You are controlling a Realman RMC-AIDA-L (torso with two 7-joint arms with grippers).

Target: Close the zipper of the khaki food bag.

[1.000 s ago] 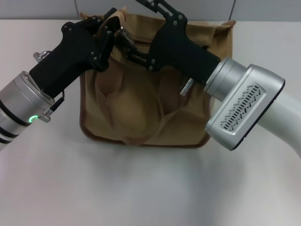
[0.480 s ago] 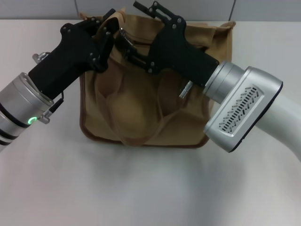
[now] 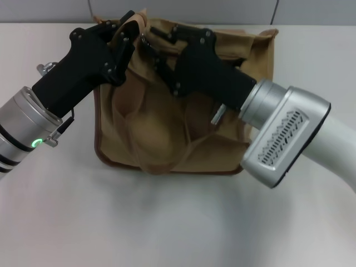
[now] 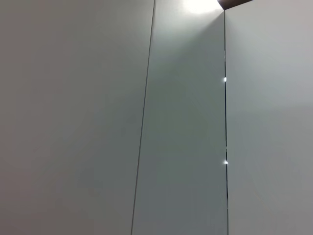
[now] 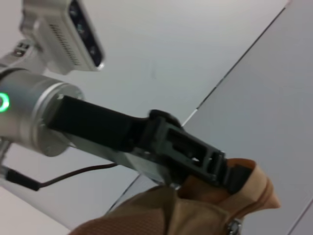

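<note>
The khaki food bag (image 3: pixel 167 128) lies on the white table, its looped handles (image 3: pixel 161 161) draped over its front. The zipper (image 3: pixel 245 34) runs along the far top edge. My left gripper (image 3: pixel 131 29) is shut on the bag's top left corner. The right wrist view shows the left gripper (image 5: pixel 239 176) pinching that tan fabric (image 5: pixel 186 215), with a small silver pull tab (image 5: pixel 234 226) just below it. My right gripper (image 3: pixel 151 45) reaches across the bag's top to a spot beside the left gripper, at the pull tab (image 3: pixel 143 38). The left wrist view shows only wall panels.
The white table (image 3: pixel 167 222) extends in front of the bag and to both sides. A grey panelled wall (image 3: pixel 55 11) stands right behind the bag. My right arm's silver wrist (image 3: pixel 283 139) hangs over the bag's right side.
My right gripper has dropped lower and shifted left along the bag's top, toward the left gripper. The left gripper has kept its hold on the corner.
</note>
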